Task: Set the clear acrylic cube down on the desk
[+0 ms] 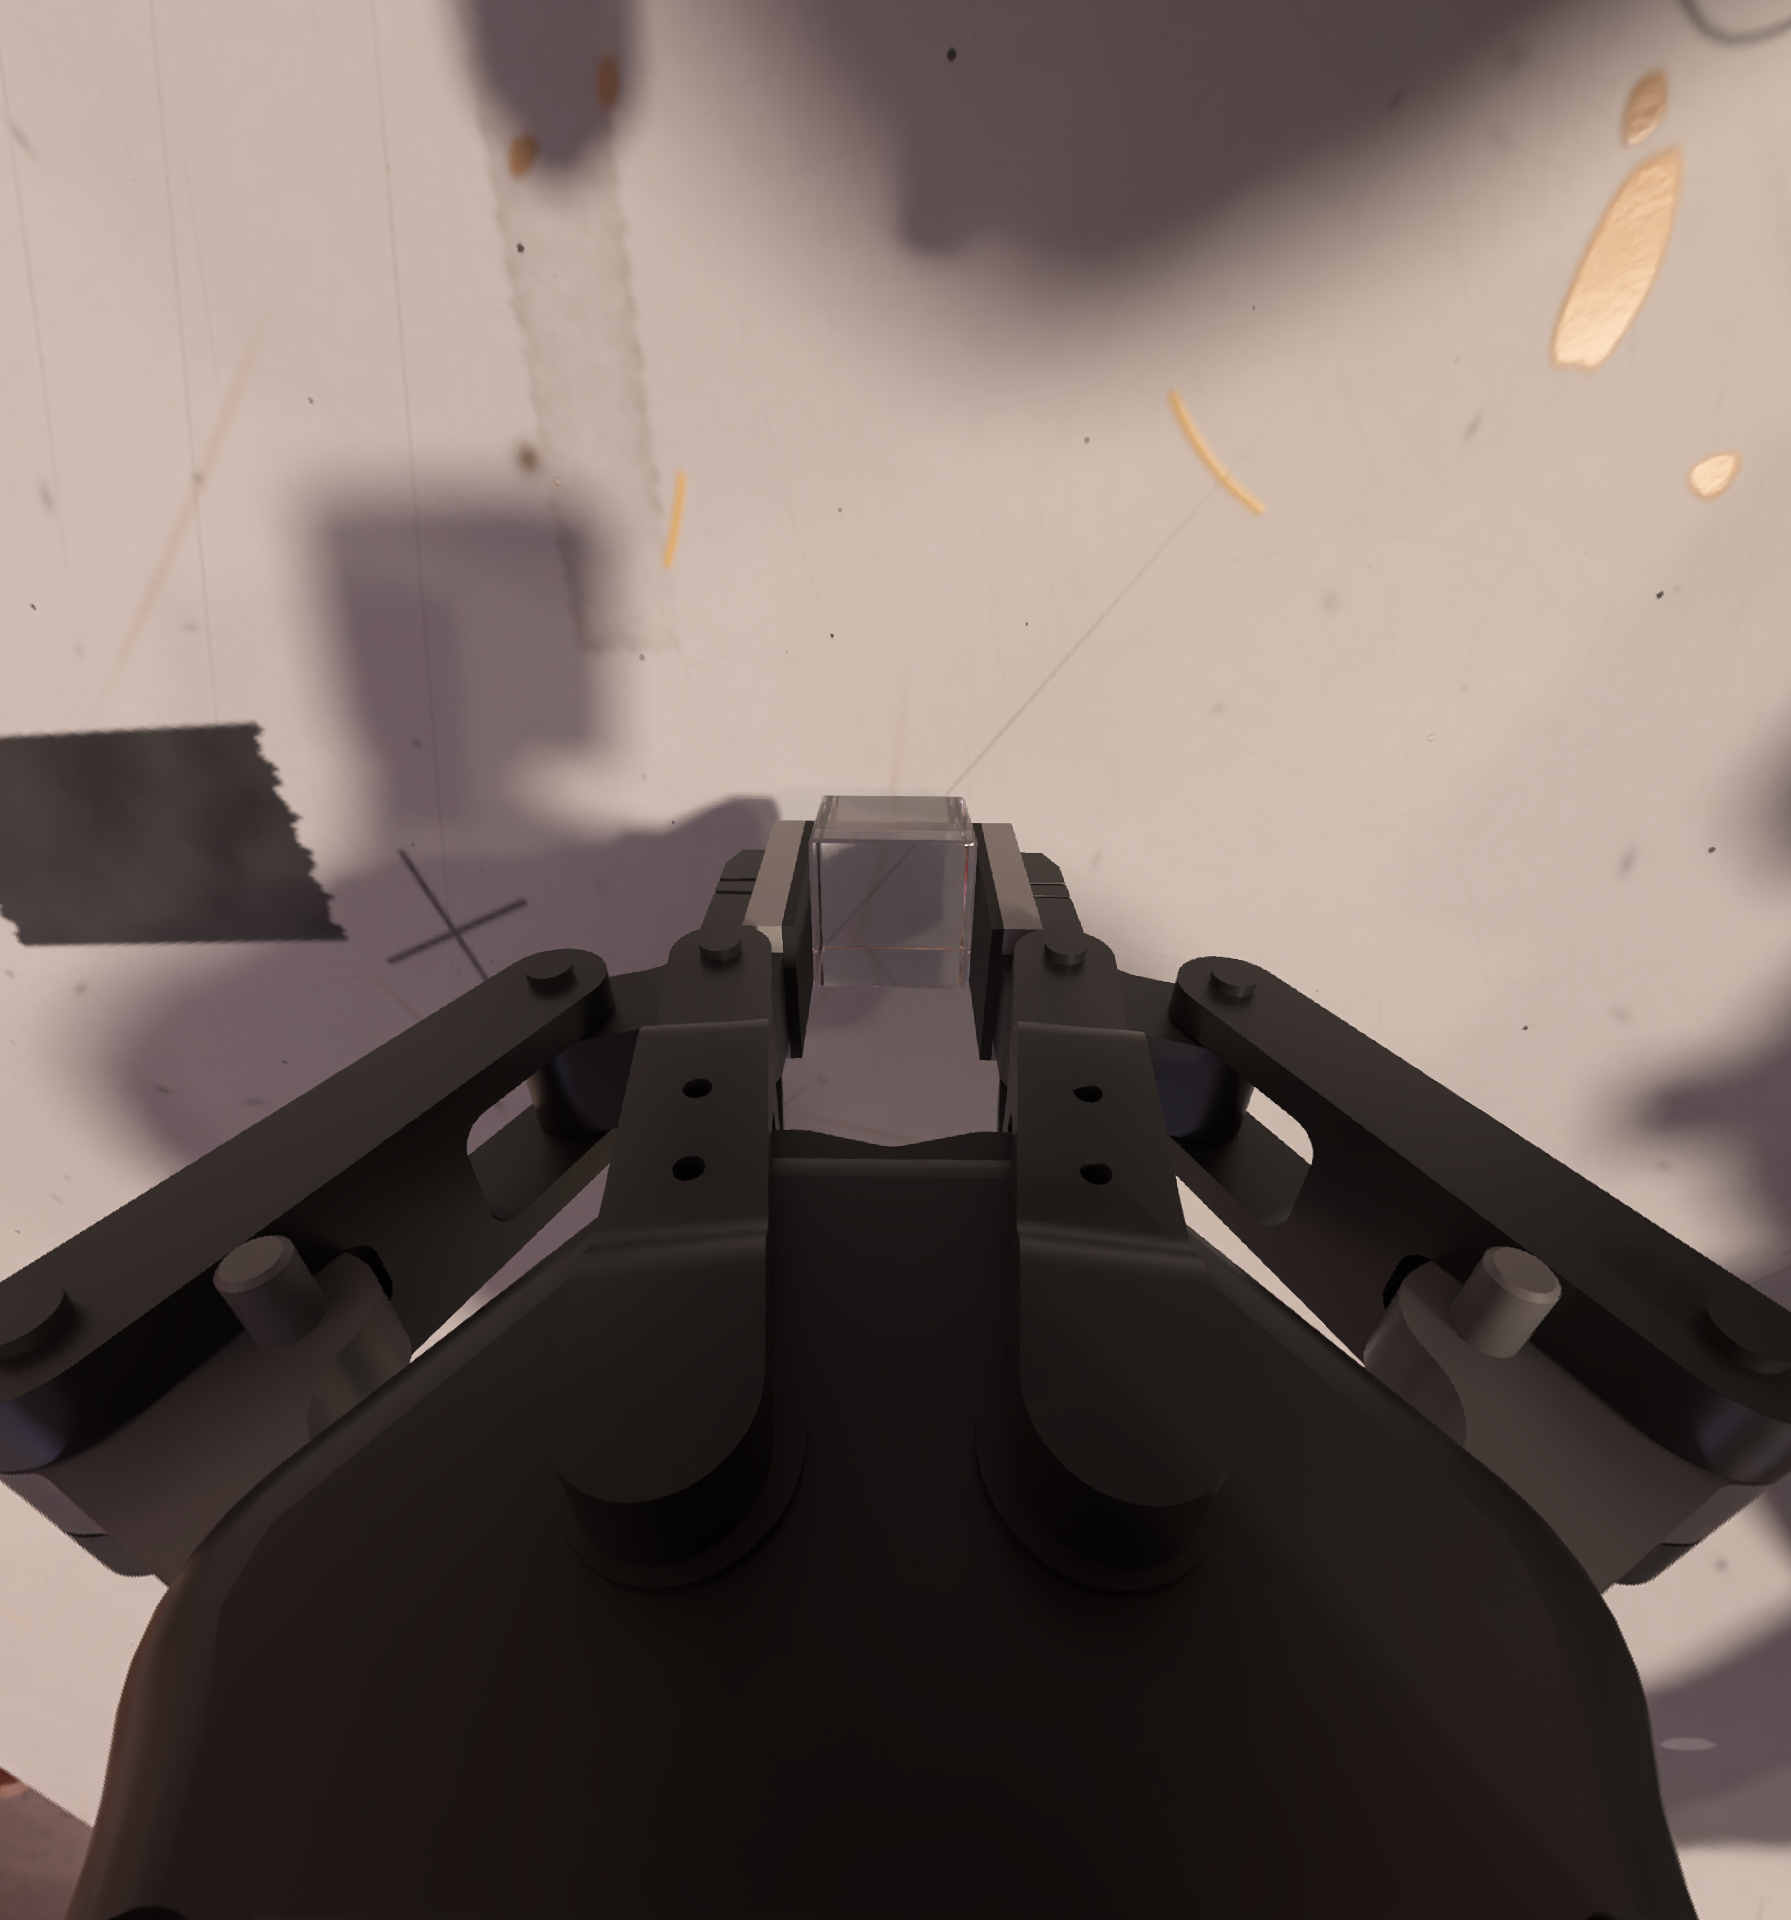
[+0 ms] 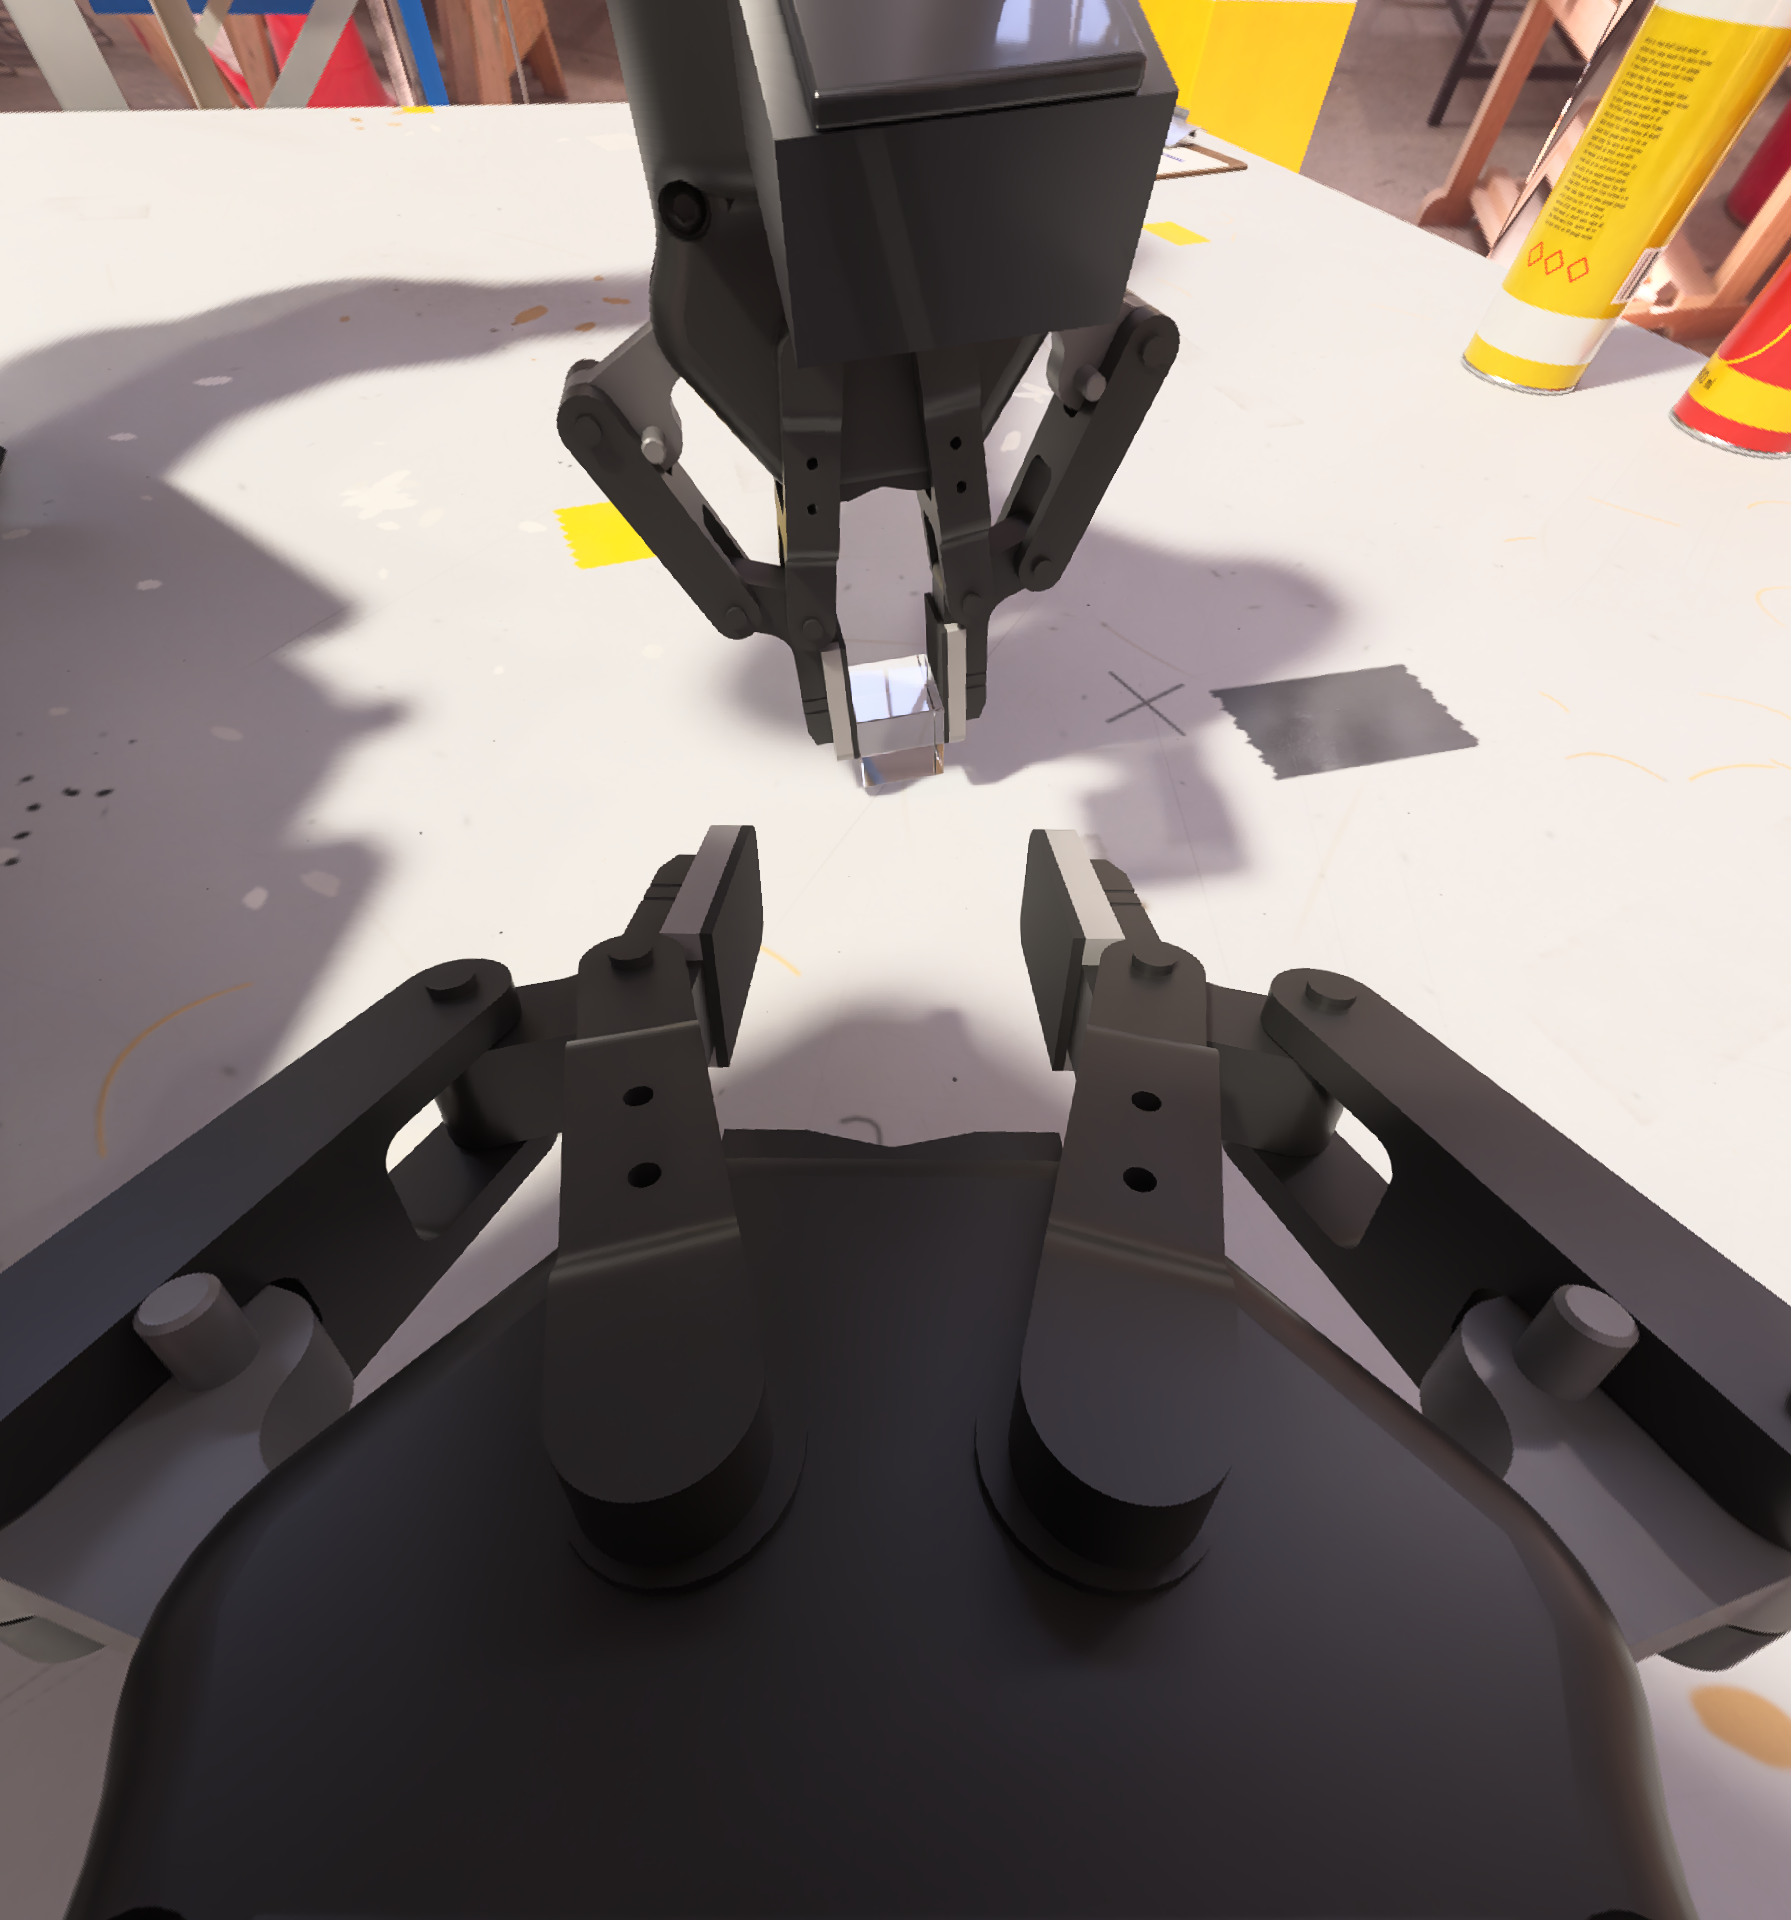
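My left gripper (image 1: 893, 878) is shut on the clear acrylic cube (image 1: 892, 896), its pads pressed on two opposite faces. In the right wrist view the left gripper (image 2: 896, 712) points straight down over the white desk (image 2: 1442, 987). The cube (image 2: 896, 727) sticks out below its fingertips, its bottom at or just above the desk surface. My right gripper (image 2: 891, 925) is open and empty, low over the desk, a short way in front of the cube.
A grey tape patch (image 2: 1343, 720) and a pencilled cross (image 2: 1145, 704) lie right of the cube; they also show in the left wrist view, tape patch (image 1: 132, 836), cross (image 1: 455, 928). A yellow spray can (image 2: 1618, 197) and a red can (image 2: 1779, 353) stand at the far right. A yellow tape piece (image 2: 600, 533) lies behind.
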Controlling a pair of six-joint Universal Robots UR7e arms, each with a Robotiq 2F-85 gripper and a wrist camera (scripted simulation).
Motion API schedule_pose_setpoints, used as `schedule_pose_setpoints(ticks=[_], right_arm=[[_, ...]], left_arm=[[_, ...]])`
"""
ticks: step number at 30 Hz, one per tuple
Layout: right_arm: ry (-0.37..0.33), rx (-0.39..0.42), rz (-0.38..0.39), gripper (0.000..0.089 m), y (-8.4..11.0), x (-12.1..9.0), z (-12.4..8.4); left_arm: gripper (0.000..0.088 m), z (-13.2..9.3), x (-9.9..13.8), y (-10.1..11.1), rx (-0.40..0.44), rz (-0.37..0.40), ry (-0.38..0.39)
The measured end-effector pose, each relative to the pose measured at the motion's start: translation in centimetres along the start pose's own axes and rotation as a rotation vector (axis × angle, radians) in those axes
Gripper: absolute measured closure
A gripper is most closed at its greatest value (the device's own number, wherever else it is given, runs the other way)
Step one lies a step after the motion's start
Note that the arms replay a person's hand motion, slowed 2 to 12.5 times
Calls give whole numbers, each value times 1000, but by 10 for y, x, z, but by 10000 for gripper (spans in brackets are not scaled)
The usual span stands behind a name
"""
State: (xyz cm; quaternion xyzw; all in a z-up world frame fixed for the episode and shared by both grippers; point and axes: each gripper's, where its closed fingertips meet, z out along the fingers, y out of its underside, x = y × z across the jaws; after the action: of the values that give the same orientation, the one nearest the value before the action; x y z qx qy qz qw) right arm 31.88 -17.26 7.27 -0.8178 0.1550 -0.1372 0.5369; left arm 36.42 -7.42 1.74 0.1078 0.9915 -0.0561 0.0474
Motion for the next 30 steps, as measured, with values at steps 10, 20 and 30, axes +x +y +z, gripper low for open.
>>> schedule_pose_setpoints(ticks=[10, 20, 30], right_arm=[[0, -8, -6, 440, 1, -1, 1], [-1, -11, 1, 441, 3, 0, 1], [-3, -7, 3, 441, 3, 0, 0]], left_arm=[[628, 7, 3, 1, 14, -16, 16], [592, 6, 0, 1, 20, -21, 0], [555, -40, -7, 3, 144, -41, -59]])
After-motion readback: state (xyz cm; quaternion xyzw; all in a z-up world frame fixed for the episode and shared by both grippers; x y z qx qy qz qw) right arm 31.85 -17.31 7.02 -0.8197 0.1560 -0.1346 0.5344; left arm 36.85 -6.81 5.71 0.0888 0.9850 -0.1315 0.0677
